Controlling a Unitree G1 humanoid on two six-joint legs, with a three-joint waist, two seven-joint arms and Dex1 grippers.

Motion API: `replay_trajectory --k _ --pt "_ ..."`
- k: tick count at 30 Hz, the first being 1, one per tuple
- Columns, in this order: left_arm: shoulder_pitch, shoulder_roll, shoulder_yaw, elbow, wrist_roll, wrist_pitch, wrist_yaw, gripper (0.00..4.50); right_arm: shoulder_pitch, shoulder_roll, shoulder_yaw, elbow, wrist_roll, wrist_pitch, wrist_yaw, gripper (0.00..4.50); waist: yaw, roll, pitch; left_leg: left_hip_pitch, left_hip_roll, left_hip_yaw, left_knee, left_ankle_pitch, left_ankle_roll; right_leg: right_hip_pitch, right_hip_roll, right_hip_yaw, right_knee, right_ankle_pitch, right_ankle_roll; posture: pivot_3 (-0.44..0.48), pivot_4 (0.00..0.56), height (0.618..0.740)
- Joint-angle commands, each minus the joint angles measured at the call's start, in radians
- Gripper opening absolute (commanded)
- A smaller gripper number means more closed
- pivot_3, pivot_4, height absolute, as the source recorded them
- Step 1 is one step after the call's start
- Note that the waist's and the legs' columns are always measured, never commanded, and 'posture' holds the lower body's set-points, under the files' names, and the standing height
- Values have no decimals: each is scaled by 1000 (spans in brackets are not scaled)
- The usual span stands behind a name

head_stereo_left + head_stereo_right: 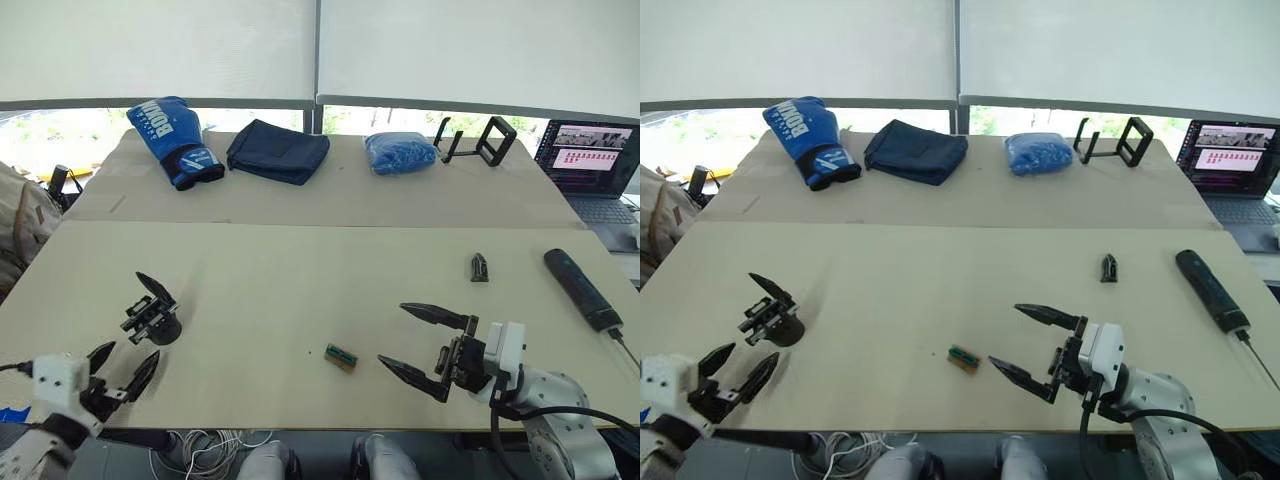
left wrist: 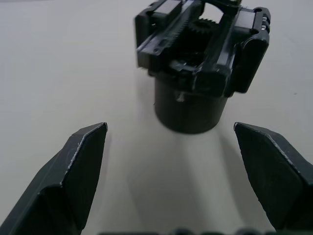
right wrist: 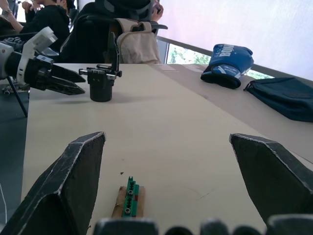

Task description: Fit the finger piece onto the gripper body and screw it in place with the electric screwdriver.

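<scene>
With its fingers spread, the left end effector (image 1: 120,372) is hovering just short of the small black round-based gripper body (image 1: 155,314) standing near the tabletop's (image 1: 300,270) left edge, and closing off-centre is risking tipping it over.

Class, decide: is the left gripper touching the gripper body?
Apart. The left wrist view shows the open left gripper short of the gripper body, with bare table between its fingertips and the round base.
</scene>
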Motion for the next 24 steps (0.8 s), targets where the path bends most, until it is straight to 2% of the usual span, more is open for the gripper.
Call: replay_trajectory --k 1,15,18,20,21,24 --pt "-39 15 -27 32 38 -20 -9 4386 -12 -14 -19 -45 13 10 -9 4500 -1 0 0 0 0 0 0 0 0 0 0 0 0 0 0 0 150 740" --pt "-203 -29 -94 153 96 -99 9 4386 21 -12 -9 -54 -6 9 -32 4500 4 0 0 0 0 -1 0 0 -2 0 -1 0 2 5 1 0 150 740" --pt "-207 -14 -116 173 137 -118 3 3537 32 -15 -21 -44 -9 -6 -26 4500 3 1 0 0 0 0 0 1 -2 0 -1 0 2 5 2 0 150 740" --pt "-203 -14 -110 178 130 -118 -2 2599 36 -16 -29 -38 -10 -12 -25 4500 3 1 -1 0 0 0 0 1 -2 0 -1 0 2 5 2 0 150 740" --pt "-199 -12 -106 179 124 -120 -10 2356 39 -15 -31 -35 -11 -15 -24 4500 3 1 -1 0 0 0 0 1 -2 0 -1 0 2 5 2 0 150 740" --pt "-188 -18 -88 159 84 -131 -35 2388 49 -11 -33 -32 -16 -25 -22 4500 1 1 -1 0 0 0 0 1 -2 0 -1 0 2 5 3 0 150 740"
